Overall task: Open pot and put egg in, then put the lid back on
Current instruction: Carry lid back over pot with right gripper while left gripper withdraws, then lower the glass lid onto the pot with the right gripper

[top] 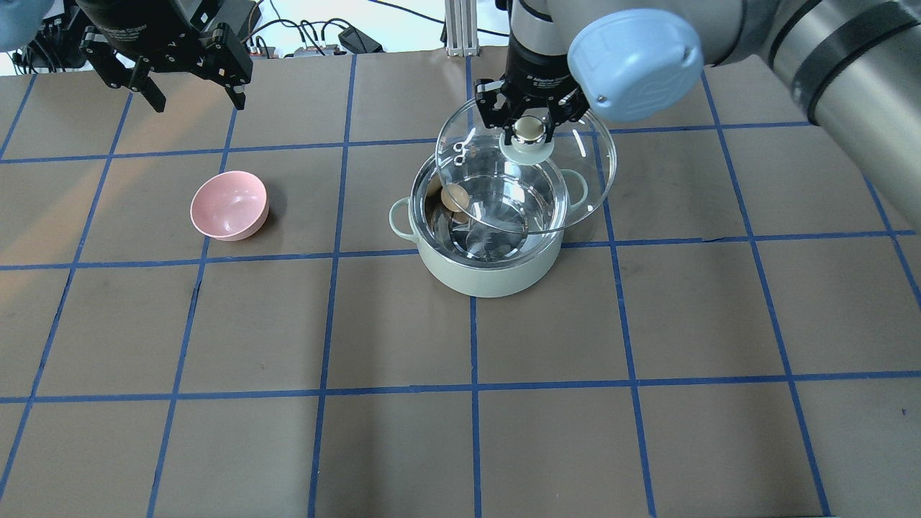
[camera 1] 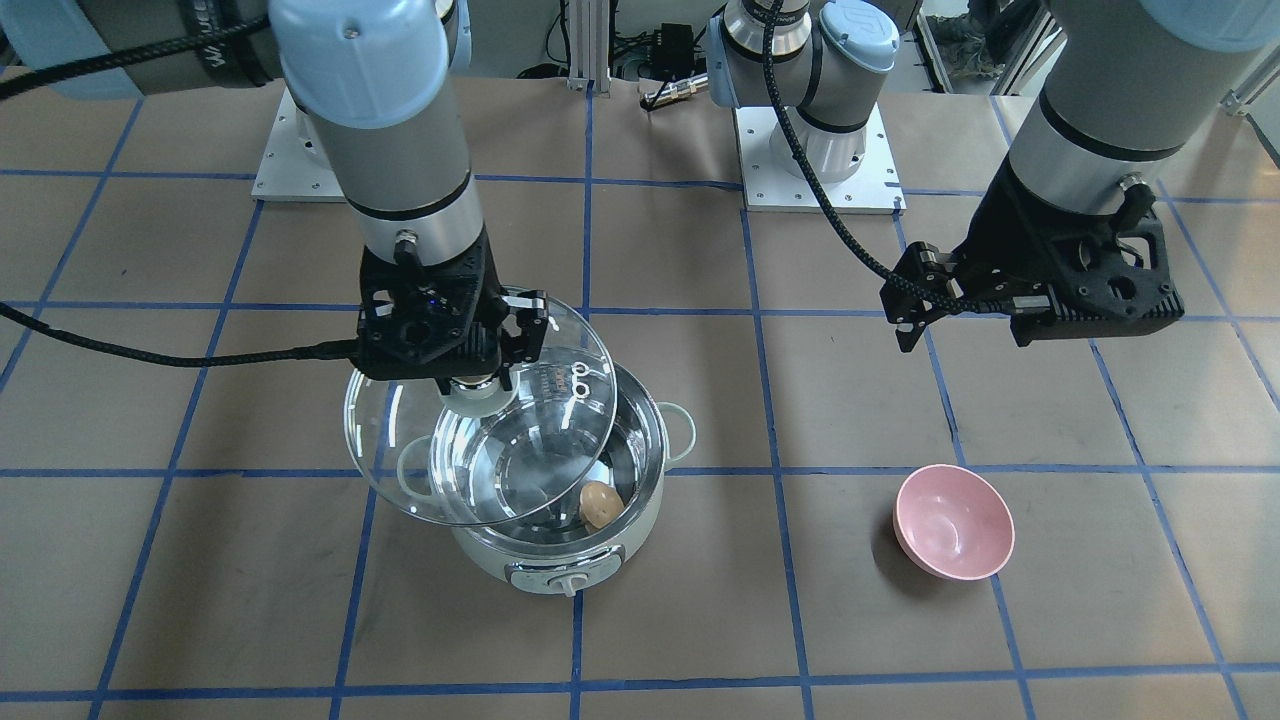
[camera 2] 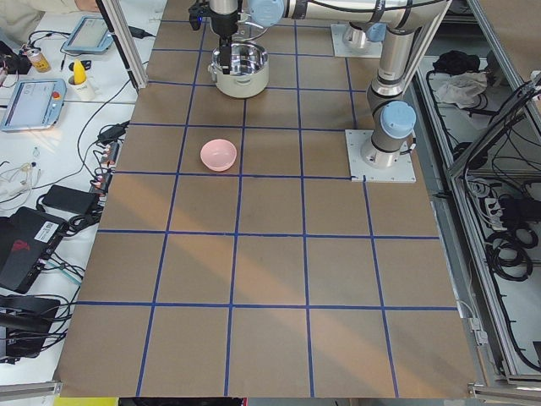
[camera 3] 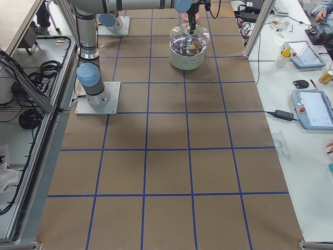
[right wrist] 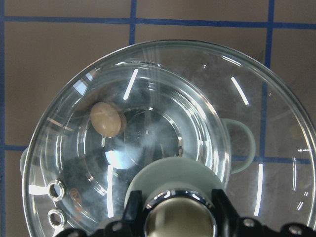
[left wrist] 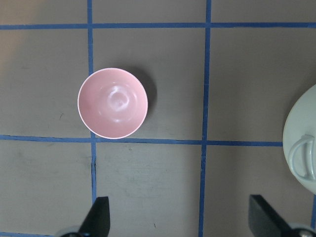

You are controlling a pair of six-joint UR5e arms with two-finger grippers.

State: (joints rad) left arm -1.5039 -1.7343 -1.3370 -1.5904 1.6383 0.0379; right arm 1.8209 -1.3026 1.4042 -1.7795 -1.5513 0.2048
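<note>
Right up against your right wrist cam is the cream-gold knob (right wrist: 180, 219) of the lid (top: 590, 158). Your right gripper (top: 530, 126) has its fingers closed in on that knob from both sides, so it's got a firm hold on the lid and nothing else.

That glass lid isn't sitting on the pot (top: 489, 277). It hangs above the rim, shifted toward the robot's right, so it only overlaps part of the opening. From the front-facing cam it looks a bit tilted too, with its low edge over the pot. You can see its two little vent rings (camera 1: 580, 378) near the edge.

The egg (top: 454, 197) is already inside the pot, down on the shiny steel bottom and tucked against the inner wall on the side where the control dial (camera 1: 570, 583) is. The wrist cam shows it right through the glass.

The pot itself is standing on the desk (top: 360, 324) right on one of the blue tape lines, loop handles sticking out to either side.

Your left gripper (top: 194, 97) is up in the air well away from the pot, jaws spread wide and holding nothing. Its wrist cam looks straight down at the pink bowl (top: 229, 206), which is sitting upright on the desk, well apart from the pot on the robot's left.
</note>
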